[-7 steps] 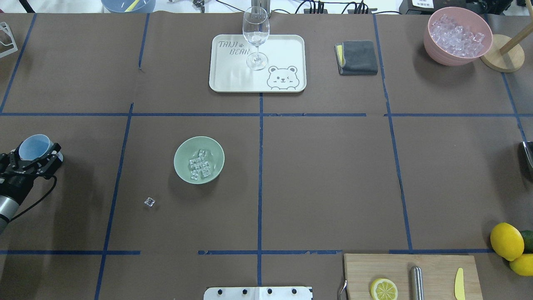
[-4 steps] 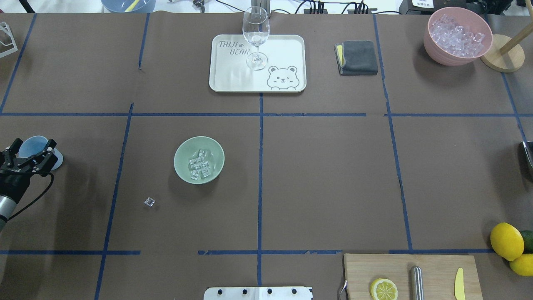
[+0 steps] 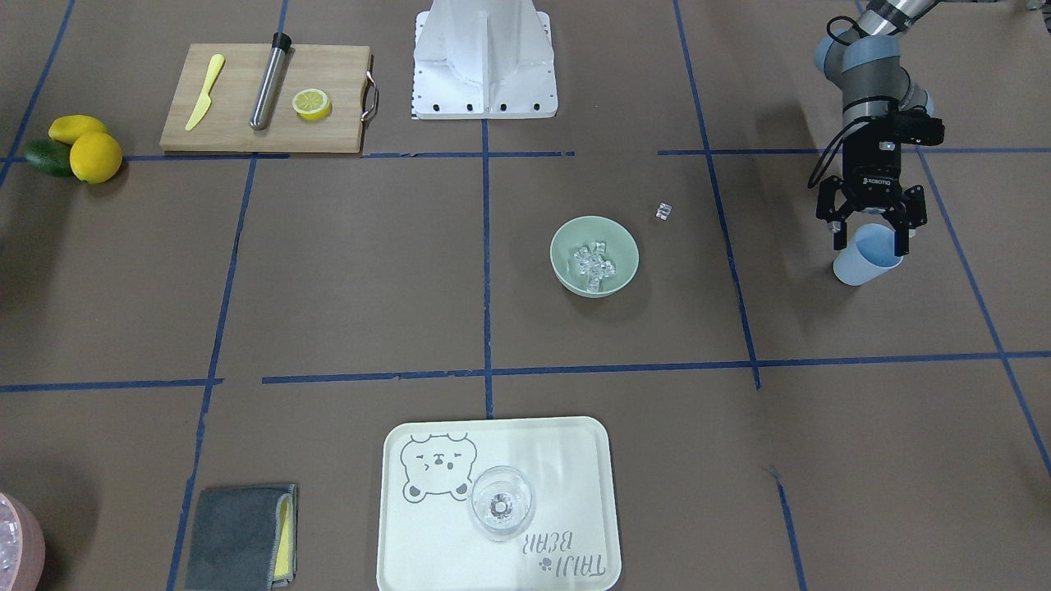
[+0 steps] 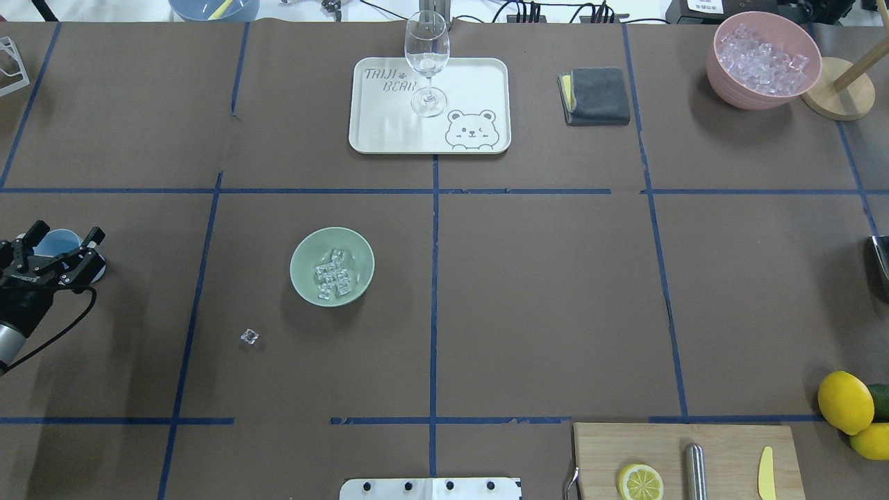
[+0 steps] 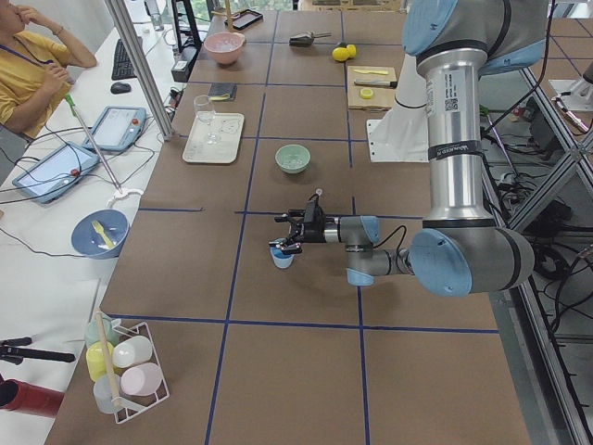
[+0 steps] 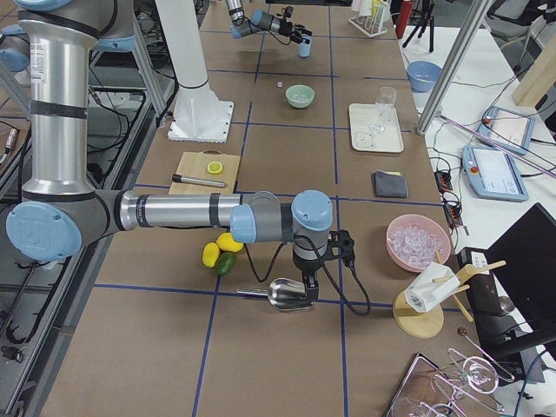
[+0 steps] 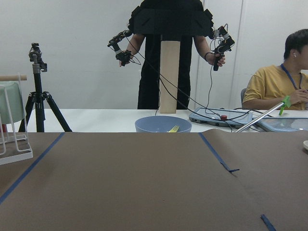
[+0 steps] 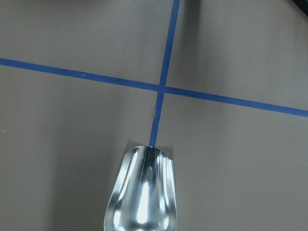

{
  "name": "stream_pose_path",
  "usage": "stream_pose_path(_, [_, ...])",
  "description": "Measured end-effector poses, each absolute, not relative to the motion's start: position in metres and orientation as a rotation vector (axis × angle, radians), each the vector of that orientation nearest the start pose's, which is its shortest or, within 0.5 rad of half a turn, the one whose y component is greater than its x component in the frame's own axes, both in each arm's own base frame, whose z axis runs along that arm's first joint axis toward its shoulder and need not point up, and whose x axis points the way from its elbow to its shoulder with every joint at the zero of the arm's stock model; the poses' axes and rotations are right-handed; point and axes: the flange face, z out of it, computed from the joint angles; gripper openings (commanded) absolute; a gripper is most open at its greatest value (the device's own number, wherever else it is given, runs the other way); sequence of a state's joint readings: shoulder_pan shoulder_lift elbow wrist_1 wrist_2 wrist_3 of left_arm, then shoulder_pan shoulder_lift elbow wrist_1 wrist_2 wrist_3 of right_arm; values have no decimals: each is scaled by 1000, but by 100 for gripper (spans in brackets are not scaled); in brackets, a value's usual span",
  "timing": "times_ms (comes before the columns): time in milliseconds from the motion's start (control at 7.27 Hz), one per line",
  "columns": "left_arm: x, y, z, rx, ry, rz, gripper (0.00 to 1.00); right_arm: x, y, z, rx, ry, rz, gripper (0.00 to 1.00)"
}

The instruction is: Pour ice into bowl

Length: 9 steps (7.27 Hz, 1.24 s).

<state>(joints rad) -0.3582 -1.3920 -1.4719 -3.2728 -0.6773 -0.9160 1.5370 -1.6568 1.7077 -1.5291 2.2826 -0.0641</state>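
The pale green bowl (image 4: 303, 258) stands left of the table's centre and holds several clear ice cubes (image 4: 332, 276). It also shows in the front view (image 3: 566, 245). One stray ice cube (image 4: 249, 337) lies on the table near it. The light blue cup (image 4: 57, 242) stands upright near the table's left edge. My left gripper (image 4: 64, 244) is open, with a finger on each side of the cup (image 3: 866, 261). My right gripper (image 6: 310, 285) is at a metal scoop (image 8: 144, 192). This gripper is open.
A white bear tray (image 4: 389, 135) with a wine glass (image 4: 426, 62) stands at the back. A grey cloth (image 4: 597, 96) and a pink bowl of ice (image 4: 722, 80) are back right. A cutting board (image 4: 597, 451) and lemons (image 4: 845, 401) are front right.
My left gripper has risen a little. Its fingers have stayed open. The bowl and ice have not moved.
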Motion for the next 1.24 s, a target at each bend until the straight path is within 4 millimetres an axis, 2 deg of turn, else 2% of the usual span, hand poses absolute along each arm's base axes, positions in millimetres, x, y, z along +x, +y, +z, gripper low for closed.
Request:
stream_pose_path(275, [266,-344,587,1249,812,-282,99,53,-464,631,102,-710,-127,100])
stream_pose_path(688, [213,-390,585,1213,717,-57,99,53,-464,630,103,-710,-127,100])
stream_pose_path(963, [169,-432,575,1093,618,97,100,53,-465,630,104,-710,-127,100])
stream_pose_path(1101, [144,-460,561,1028,546,161,100,53,-465,629,105,-710,-127,100])
stream_pose_path(1238, [111,-497,541,973,466,243,100,53,-465,629,104,-711,-127,100])
